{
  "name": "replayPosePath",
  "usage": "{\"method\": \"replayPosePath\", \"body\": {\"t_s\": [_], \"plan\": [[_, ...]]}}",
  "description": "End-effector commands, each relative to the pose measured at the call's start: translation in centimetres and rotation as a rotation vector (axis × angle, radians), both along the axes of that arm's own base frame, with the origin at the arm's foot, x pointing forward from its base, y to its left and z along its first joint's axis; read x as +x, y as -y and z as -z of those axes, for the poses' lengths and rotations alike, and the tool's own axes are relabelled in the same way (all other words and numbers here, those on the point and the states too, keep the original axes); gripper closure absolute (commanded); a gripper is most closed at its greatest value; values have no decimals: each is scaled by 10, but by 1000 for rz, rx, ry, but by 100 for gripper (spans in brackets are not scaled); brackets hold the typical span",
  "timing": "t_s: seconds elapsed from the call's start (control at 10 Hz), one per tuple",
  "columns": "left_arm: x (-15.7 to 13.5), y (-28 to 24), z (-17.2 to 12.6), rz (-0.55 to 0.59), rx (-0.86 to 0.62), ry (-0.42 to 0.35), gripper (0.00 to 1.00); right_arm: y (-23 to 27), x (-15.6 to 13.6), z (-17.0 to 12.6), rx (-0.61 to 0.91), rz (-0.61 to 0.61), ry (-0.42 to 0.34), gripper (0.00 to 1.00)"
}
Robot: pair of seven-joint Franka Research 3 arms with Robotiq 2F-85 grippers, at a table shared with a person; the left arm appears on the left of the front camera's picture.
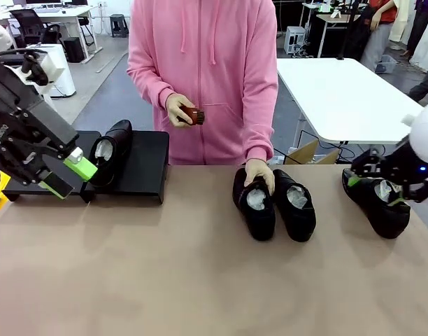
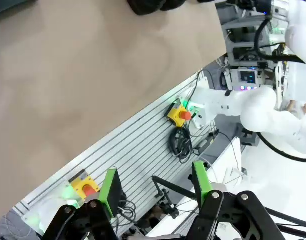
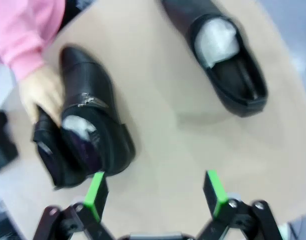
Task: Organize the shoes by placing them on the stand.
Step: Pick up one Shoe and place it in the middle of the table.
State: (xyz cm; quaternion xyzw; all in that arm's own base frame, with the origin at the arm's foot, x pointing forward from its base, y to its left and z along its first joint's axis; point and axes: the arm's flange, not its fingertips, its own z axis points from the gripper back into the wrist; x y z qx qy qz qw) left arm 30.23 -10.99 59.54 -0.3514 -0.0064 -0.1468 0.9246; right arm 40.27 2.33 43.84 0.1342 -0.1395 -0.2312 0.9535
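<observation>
Left gripper: my two green pads stand spread, with nothing between them. Past the tips I look onto a slotted metal rail carrying a yellow stop button. Beyond the rail is the brown tabletop. In the front view these fingers hang just beside the heel of the first shoe; I cannot tell whether they touch it. That shoe sits upright on the black stand, toe pointing away from my fingers, white paper in its opening.

Right gripper: my fingers are spread wide over bare tabletop. Just past the tips and off to one side, two shoes lie side by side, touching. The person's hand rests on the one farther from my fingers. The fourth shoe lies farther out beyond the tips, apart from that pair, its paper stuffing showing. All three are on the table, well apart from the stand.

The person's other hand holds a small brown object above the table.
</observation>
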Motion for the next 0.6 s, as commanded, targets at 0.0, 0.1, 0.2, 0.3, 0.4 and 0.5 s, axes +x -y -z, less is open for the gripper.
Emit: {"method": "replayPosePath", "body": {"t_s": [0.0,0.1,0.2,0.3,0.4,0.5], "plan": [[-5,0,-6,28,-30,16,25,3,25,8,23,-156,11,0],[-5,0,-6,28,-30,16,25,2,30,11,36,-213,7,0],[-5,0,-6,28,-30,16,25,3,33,12,31,-216,-4,0],[-5,0,-6,28,-30,16,25,11,28,12,10,-221,-2,0],[-5,0,-6,28,-30,16,25,26,20,10,-11,-229,-11,0],[-5,0,-6,28,-30,16,25,37,10,9,-34,-242,-19,0]]}}
